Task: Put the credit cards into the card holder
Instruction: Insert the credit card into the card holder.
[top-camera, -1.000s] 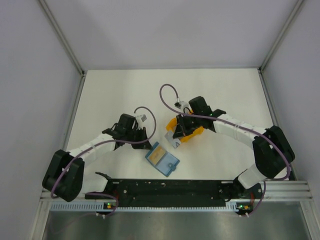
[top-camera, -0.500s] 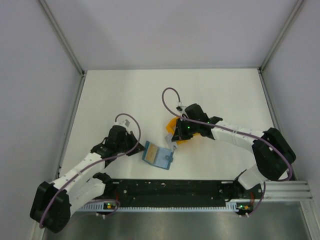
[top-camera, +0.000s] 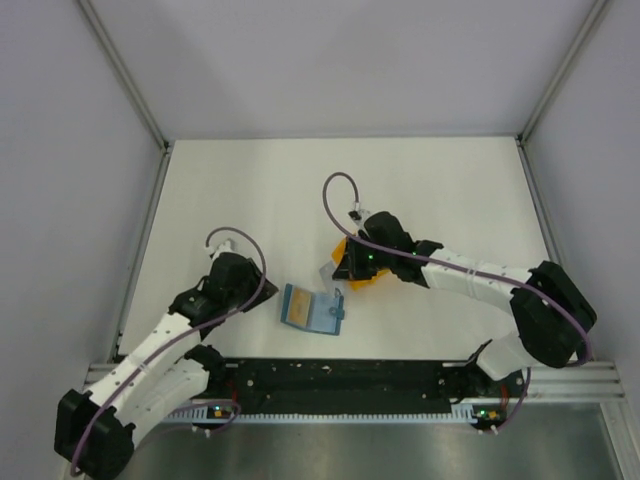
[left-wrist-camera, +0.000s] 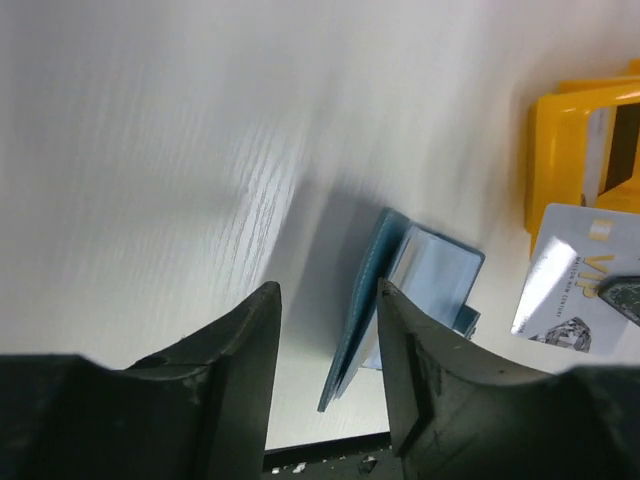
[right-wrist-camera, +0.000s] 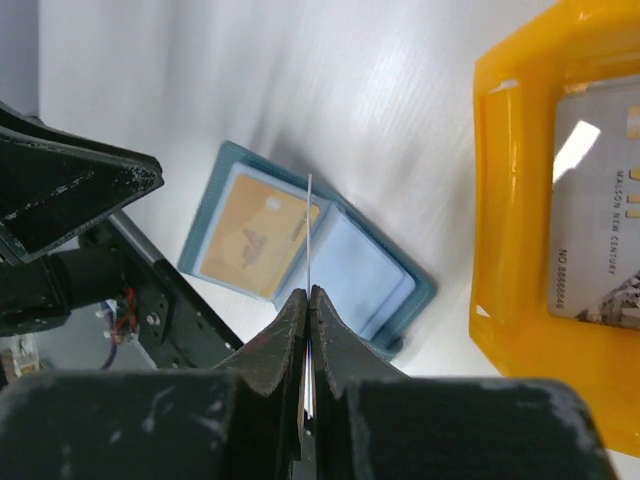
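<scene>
**Now: right gripper (right-wrist-camera: 308, 297) pinching credit card (left-wrist-camera: 572, 272) above card holder (right-wrist-camera: 300, 255)**

The right gripper is clamping a pale credit card by one edge. The card is looking light, stiff and slick, so an edge pinch is suiting it. The teal card holder is lying open on the table (top-camera: 250, 200) beside the orange tray (right-wrist-camera: 500, 200). The left gripper (left-wrist-camera: 328, 300) is hovering open, empty.

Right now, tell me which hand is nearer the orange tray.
Right. The right hand hangs at the edge of the orange tray, pinching a credit card; the left hand is beyond the card holder, clear of the tray.
</scene>
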